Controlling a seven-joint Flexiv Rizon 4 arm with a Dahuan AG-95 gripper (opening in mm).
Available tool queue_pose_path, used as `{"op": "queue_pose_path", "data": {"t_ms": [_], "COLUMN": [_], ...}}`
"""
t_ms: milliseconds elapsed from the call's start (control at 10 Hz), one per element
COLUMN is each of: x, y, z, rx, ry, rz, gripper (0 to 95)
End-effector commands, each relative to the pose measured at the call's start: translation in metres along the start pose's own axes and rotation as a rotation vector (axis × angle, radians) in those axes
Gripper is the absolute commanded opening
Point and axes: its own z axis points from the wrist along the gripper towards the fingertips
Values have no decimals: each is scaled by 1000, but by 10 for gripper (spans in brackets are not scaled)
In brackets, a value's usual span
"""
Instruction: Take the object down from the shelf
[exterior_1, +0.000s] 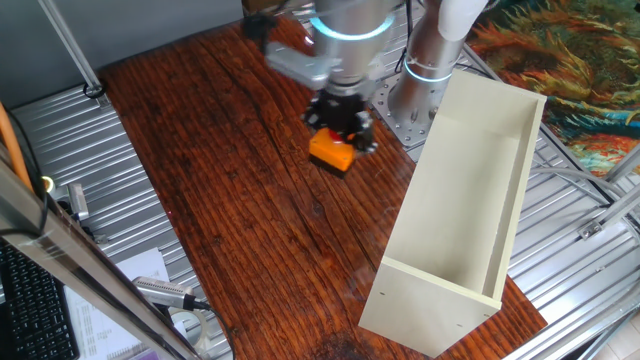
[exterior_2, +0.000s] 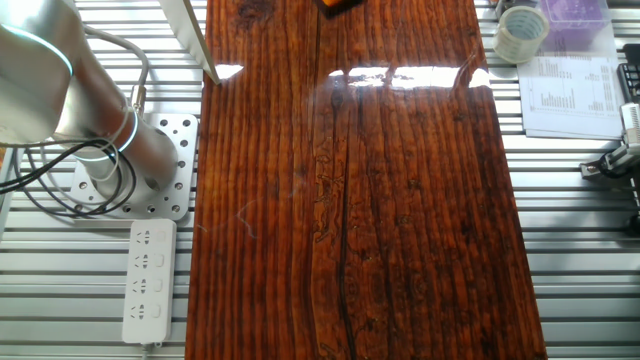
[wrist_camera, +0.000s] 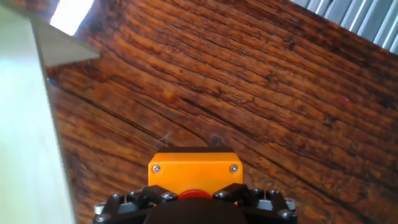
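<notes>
The orange box (exterior_1: 331, 151) with its red button (wrist_camera: 194, 195) is held in my gripper (exterior_1: 340, 125), which is shut on it, above the wooden table and left of the shelf. In the hand view the box (wrist_camera: 194, 173) fills the bottom centre between the black fingers (wrist_camera: 127, 202). The shelf (exterior_1: 465, 200) is a long cream open box standing on the table's right side, its open face up; its wall shows at the left of the hand view (wrist_camera: 28, 137). In the other fixed view only an orange corner of the box (exterior_2: 340, 5) shows at the top edge.
The arm's base (exterior_1: 425, 75) stands behind the shelf on a metal plate (exterior_2: 160, 165). A power strip (exterior_2: 150, 280) lies beside the table. A tape roll (exterior_2: 522, 32) and papers (exterior_2: 570, 95) lie off the table's far side. The wooden table (exterior_2: 350, 200) spans the middle.
</notes>
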Motion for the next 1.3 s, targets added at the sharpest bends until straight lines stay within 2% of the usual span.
{"op": "queue_pose_path", "data": {"t_ms": [100, 400, 600, 700, 800, 1000, 1300], "x": [0, -5, -5, -5, -5, -5, -5], "y": [-5, -11, -11, -11, -11, -11, -11], "z": [1, 5, 5, 5, 5, 5, 5], "rx": [4, 3, -34, -39, -30, -32, -23], "ry": [-6, -7, -33, -27, -30, -30, -30], "rz": [3, 14, 123, 218, 263, 289, 263], "gripper": [0, 0, 0, 0, 0, 0, 0]}}
